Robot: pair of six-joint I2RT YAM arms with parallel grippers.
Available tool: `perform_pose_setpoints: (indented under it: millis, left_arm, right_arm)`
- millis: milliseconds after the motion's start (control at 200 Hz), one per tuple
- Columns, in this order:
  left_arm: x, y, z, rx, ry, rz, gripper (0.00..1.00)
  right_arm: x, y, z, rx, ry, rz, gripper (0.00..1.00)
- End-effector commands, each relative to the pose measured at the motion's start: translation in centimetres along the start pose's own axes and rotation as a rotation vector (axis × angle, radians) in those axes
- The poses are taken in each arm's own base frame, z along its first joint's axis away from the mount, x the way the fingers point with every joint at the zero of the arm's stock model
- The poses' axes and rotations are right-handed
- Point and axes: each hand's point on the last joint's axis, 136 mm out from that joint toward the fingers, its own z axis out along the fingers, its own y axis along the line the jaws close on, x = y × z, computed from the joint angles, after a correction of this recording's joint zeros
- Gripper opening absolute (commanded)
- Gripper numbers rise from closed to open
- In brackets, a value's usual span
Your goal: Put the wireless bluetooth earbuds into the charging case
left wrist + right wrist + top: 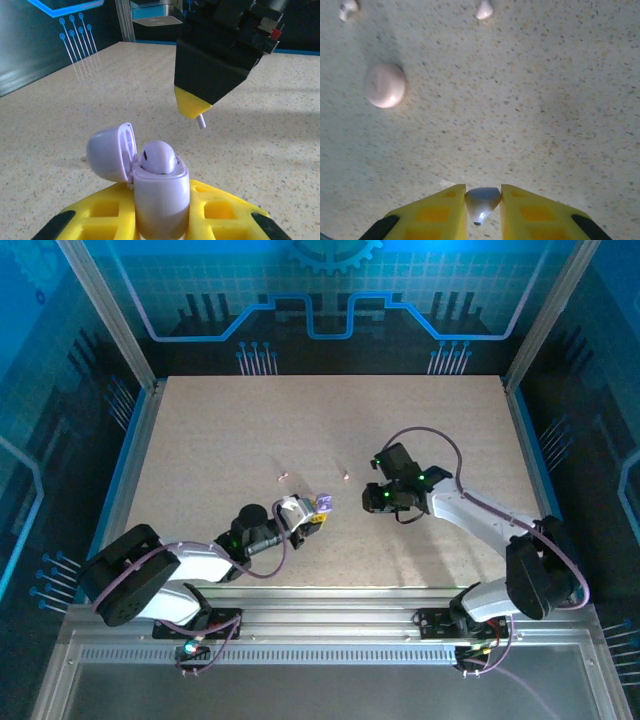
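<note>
The left claw (pixel 312 517) is clamped on the lilac charging case (pixel 162 200), holding its body upright between the yellow fingers (pixel 220 210). The case's lid (pixel 112 152) is flipped open and hangs to the left of the body as seen from that claw. A greyish-lilac earbud (pixel 159 157) rests in the mouth of the case, its rounded back standing above the rim. The right claw (pixel 482 197) is closed on a second greyish-lilac earbud (pixel 482 202), pinched right at its fingertips with the narrow end pointing out past them. From the left wrist, this claw hangs above and a little to the right of the open case. It is near but apart from the case, with the earbud's pale stem poking down from its yellow tip. Ahead of the right claw and to its left, a pale pinkish round case (pixel 385 85) lies shut on the speckled table (pixel 200 440). Farther ahead lie the two pale pinkish-white earbuds, loose on the table. One (pixel 347 9) is beyond that pink case and the other (pixel 484 9) is nearly straight ahead of the fingertips, the two well apart.
</note>
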Motion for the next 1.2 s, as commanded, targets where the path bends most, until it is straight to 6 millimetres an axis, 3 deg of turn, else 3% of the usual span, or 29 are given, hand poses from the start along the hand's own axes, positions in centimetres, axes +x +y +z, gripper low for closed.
perform_pose_setpoints:
  millis: [0, 245, 565, 1196]
  left_arm:
    - [-2.3, 0.1, 0.7, 0.003, -0.081, 0.041, 0.06]
    - [-2.4, 0.0, 1.1, 0.013, -0.096, 0.038, 0.07]
    - [-2.8, 0.1, 1.1, 0.011, -0.101, 0.046, 0.06]
    - [-2.8, 0.5, 1.1, -0.014, -0.119, 0.052, 0.06]
  right_arm:
    - [-1.1, 2.2, -1.1, -0.093, -0.078, 0.056, 0.22]
    - [-1.8, 4.7, -2.9, -0.166, -0.149, 0.047, 0.22]
    - [-2.7, 6.1, -5.2, -0.225, -0.223, 0.038, 0.22]
    - [-4.2, 8.2, -7.0, -0.302, -0.307, 0.045, 0.23]
